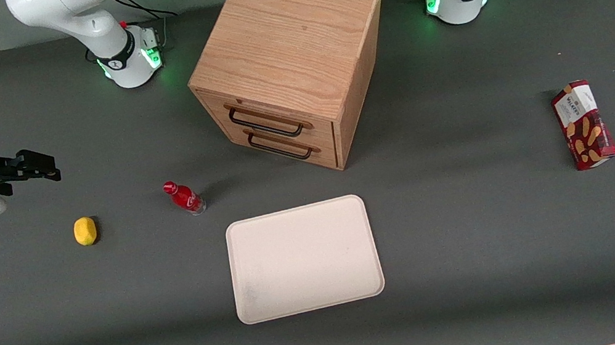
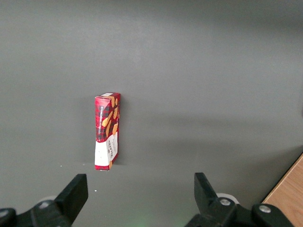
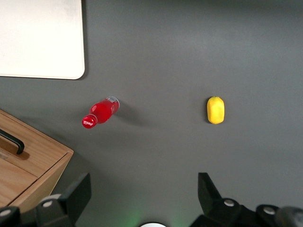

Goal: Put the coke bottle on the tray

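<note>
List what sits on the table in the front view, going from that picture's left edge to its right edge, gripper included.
gripper, open above the table → lemon → coke bottle → tray → biscuit box. The wooden drawer cabinet spans the same stretch as the tray, farther from the camera.

The table has a matt dark-grey surface, smooth and even; the tray looks like matt cream plastic, faintly scuffed; the coke bottle is glossy red with a clear base; the drawer cabinet is grained light wood with dark metal handles; the lemon has dull yellow skin; the biscuit box is printed card; the gripper, high above the table at the working arm's end, is matt black, open.
</note>
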{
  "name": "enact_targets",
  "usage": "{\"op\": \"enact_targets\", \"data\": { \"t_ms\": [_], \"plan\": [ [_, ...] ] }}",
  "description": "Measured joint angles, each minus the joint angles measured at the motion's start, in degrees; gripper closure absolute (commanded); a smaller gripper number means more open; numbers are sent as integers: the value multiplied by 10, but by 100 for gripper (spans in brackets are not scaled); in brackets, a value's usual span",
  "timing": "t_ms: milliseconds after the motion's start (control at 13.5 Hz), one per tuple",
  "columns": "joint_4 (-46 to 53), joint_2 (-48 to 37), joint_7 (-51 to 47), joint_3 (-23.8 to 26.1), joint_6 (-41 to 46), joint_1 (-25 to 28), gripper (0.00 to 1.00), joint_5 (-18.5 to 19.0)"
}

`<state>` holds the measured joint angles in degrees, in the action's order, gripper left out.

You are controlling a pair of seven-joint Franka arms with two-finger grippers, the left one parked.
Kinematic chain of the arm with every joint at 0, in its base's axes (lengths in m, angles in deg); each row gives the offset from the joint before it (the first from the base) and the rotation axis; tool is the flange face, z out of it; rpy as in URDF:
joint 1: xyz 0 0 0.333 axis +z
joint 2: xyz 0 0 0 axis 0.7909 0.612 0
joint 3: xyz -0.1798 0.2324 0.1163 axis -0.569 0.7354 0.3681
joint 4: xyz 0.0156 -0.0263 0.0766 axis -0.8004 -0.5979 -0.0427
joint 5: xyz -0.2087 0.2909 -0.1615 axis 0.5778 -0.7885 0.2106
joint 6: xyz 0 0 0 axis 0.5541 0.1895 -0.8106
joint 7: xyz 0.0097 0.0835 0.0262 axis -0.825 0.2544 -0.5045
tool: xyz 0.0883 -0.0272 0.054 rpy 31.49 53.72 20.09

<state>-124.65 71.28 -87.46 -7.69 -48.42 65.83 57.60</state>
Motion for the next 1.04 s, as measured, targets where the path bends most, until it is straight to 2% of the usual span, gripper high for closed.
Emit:
{"op": "enact_targets", "data": {
  "t_ms": [296,1037],
  "plan": [
    [2,1,0,0,2,0,0,-11],
    [37,17,0,0,27,4,0,-12]
  ]
}}
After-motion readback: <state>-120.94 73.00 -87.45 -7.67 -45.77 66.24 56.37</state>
